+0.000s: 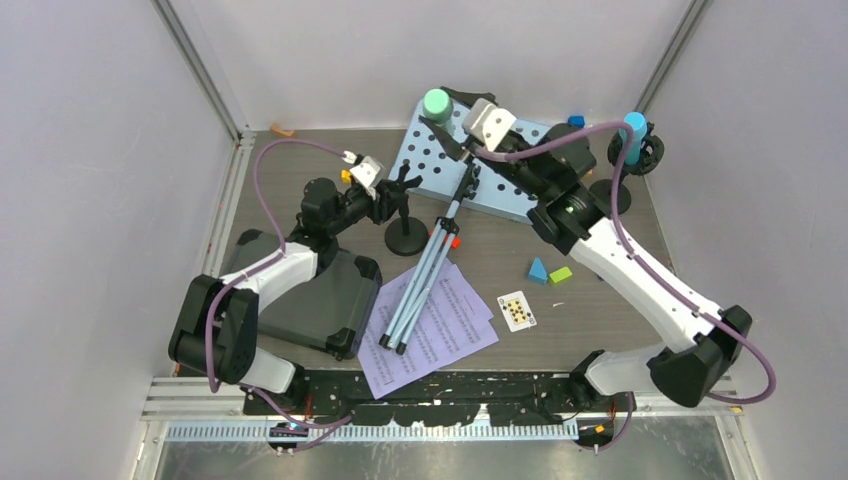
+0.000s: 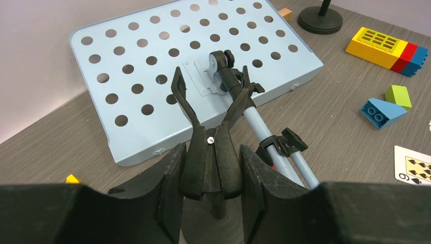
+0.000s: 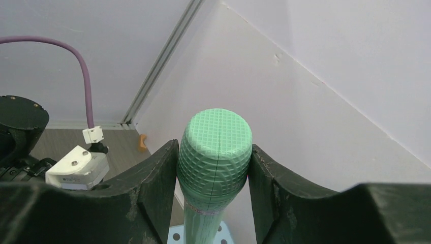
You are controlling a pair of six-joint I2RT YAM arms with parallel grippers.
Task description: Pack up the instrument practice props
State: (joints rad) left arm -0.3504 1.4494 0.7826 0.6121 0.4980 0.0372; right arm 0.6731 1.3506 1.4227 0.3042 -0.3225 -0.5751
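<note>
While looking along the right gripper (image 3: 213, 168), found its jaws closed on the gridded head of the green microphone (image 3: 216, 132), one of the fingers (image 3: 152, 188) pressed to each side. Noted the long axis upright, crosswise to the fingers, shaft hanging below, all of it held above the far left corner of the pale blue music rack (image 1: 425, 165). Placed the dark grey case (image 1: 310, 290) across the table by the left arm's base, well apart from that microphone and nearer the left arm. Judged that a carry there could pass to the left of the folded tripod legs (image 1: 425, 275) and the lilac pages (image 1: 440, 335).

Found the left gripper (image 2: 209, 150) straddling the forked black clip (image 2: 211, 173) atop a mic pole (image 1: 407, 237), fingers just beside it on both sides. Could not tell whether squeezing or merely bracketing. Saw the blue microphone (image 1: 634, 135) upright on its own pole at the far right.

Read no brand or label anywhere. Made out only a 6 with spade pips on the playing card (image 2: 414, 165), and printed staves on the pages, too small to read.
</note>
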